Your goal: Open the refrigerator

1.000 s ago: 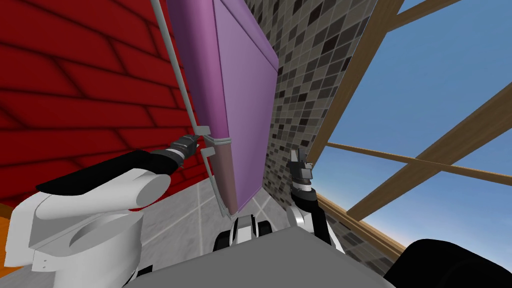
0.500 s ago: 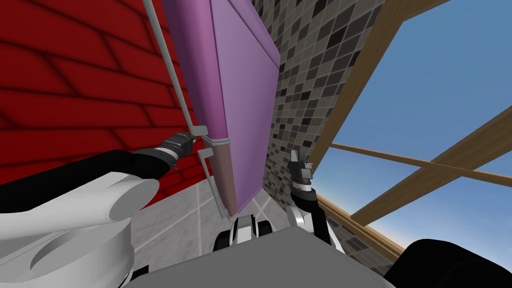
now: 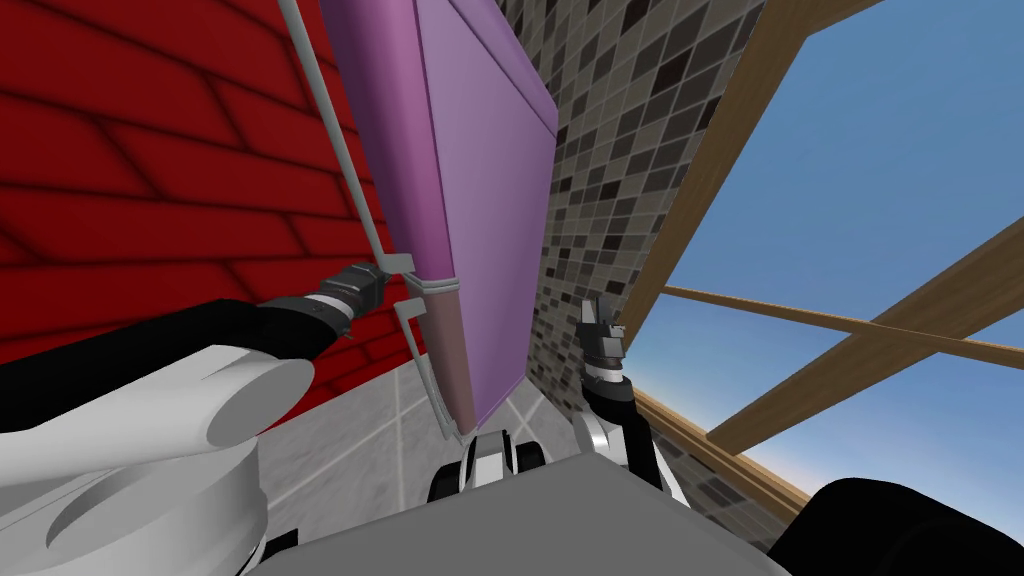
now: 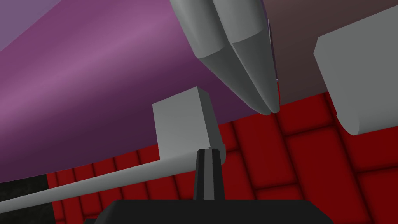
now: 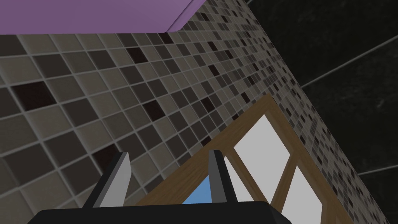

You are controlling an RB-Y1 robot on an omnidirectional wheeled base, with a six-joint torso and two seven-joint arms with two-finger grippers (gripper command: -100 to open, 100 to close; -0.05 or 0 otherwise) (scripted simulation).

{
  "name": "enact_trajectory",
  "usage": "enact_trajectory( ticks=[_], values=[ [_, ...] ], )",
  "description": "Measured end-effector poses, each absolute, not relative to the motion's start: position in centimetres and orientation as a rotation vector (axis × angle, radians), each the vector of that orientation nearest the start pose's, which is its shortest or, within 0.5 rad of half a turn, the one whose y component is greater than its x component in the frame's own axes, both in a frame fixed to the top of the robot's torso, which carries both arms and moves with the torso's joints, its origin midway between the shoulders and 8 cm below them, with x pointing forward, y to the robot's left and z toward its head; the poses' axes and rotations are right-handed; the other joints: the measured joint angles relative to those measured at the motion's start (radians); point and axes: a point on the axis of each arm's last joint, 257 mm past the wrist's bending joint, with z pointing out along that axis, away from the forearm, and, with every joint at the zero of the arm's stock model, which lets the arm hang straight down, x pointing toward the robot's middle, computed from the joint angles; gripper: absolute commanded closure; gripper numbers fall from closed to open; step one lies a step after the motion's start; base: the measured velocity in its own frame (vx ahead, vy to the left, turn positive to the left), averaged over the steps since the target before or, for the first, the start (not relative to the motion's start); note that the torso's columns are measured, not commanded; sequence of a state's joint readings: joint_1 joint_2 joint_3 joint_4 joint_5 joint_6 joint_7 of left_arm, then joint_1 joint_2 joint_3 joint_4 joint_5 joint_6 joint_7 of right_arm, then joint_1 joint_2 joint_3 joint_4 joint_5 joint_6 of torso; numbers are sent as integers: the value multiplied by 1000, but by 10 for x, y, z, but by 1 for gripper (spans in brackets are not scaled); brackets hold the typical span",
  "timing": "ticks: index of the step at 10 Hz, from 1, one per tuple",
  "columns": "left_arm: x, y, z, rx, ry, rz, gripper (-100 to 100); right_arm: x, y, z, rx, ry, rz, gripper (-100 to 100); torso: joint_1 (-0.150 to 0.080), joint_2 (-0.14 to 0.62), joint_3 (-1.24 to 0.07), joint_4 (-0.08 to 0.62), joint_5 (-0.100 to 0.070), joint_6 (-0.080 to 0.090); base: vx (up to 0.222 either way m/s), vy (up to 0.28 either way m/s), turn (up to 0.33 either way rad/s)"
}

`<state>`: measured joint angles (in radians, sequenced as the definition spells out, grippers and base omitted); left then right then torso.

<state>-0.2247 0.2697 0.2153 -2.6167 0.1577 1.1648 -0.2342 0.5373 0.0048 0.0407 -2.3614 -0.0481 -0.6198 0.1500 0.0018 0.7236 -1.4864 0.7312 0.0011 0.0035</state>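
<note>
Fridge (image 3: pixel 490 200) close ahead, door (image 3: pixel 395 130) looks shut, no gap seen. L gripper (image 4: pixel 210 151): jaws pinched together, tips at the handle (image 4: pixel 116 177) by its bracket (image 4: pixel 180 120). R gripper (image 3: pixel 600 308) idle, jaws wide. Approach done, I reckon; the whole pull's left.

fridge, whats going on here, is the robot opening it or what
It is getting set to. The left gripper is at the long grey handle of the purple refrigerator, with its fingers drawn together right beside the handle's bracket. Whether they actually clamp the bar is hard to tell. No gap shows at the door, so it looks shut. The right gripper is open and idle, raised beside the tiled wall.
</note>
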Motion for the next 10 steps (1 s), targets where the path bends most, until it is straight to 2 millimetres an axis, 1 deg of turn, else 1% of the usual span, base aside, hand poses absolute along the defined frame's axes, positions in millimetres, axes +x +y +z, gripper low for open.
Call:
enact_trajectory(
  ticks=[1, 2, 4, 6, 8, 10],
  values=[
    [452, 270, 92, -849, 1268, -922, -100, 303, -271, 69, 516, 490, 1249, 0, 2, -1, 0, -2, 2, -1, -18, 2, -7],
    [459, 273, 84, -865, 1280, -916, -100, 303, -271, 69, 516, 490, 1249, 0, 4, -4, -2, -4, 3, 0, -26, 4, 10],
    [472, 276, 57, -919, 1341, -891, -100, 303, -271, 69, 516, 490, 1249, 0, -1, -8, -9, 3, -4, 3, -34, 9, -14],
    [481, 278, 42, -949, 1381, -877, -100, 303, -271, 69, 516, 490, 1249, 0, -1, -13, -13, 3, -5, 4, -17, 26, -33],
    [488, 277, 38, -958, 1407, -872, -100, 303, -271, 69, 516, 490, 1249, 0, 1, -18, -16, 1, -4, 5, -8, 42, -52],
    [492, 274, 38, -952, 1424, -875, -100, 303, -271, 69, 516, 490, 1249, 0, 2, -21, -18, 0, -4, 4, -12, 25, -41]
  ],
)
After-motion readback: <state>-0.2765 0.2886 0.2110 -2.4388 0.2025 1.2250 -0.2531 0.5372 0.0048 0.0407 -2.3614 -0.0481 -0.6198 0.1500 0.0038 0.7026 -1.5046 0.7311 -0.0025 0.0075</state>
